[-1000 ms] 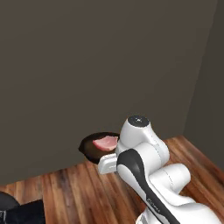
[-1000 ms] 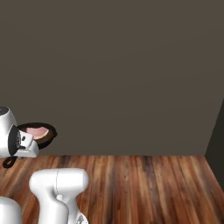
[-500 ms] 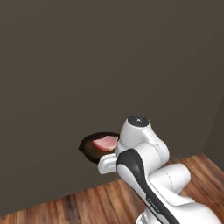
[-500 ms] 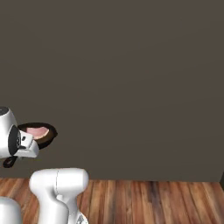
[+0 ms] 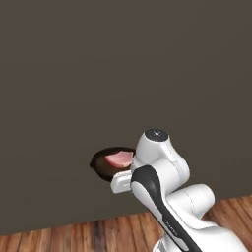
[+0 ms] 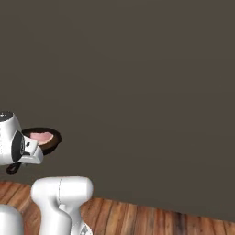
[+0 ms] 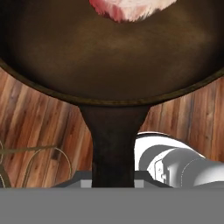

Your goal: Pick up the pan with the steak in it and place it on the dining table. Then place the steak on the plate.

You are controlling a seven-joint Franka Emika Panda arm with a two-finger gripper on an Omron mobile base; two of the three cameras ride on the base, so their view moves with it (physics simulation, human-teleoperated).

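Note:
The dark brown pan [image 5: 104, 165] hangs in the air in front of the arm, level, with the pink steak [image 5: 119, 158] lying in it. From the right base view the pan [image 6: 45, 140] and the steak [image 6: 41, 137] sit just beyond the white hand. In the hand view the pan [image 7: 109, 52] spreads across the top, with the steak [image 7: 127, 6] at its far edge. Its handle [image 7: 113, 144] runs straight down into my gripper [image 7: 113, 183], which is shut on it. The dining table and the plate are out of view.
A plain dark grey-brown wall [image 5: 123, 74] stands close ahead across both base views. Wooden plank floor [image 5: 74, 237] shows along the bottom, and also below the pan in the hand view [image 7: 39, 131].
The whole picture has shifted as the base drives: the wall takes up more and the floor has slid down. The pan with the steak stays held in the same place relative to the arm.

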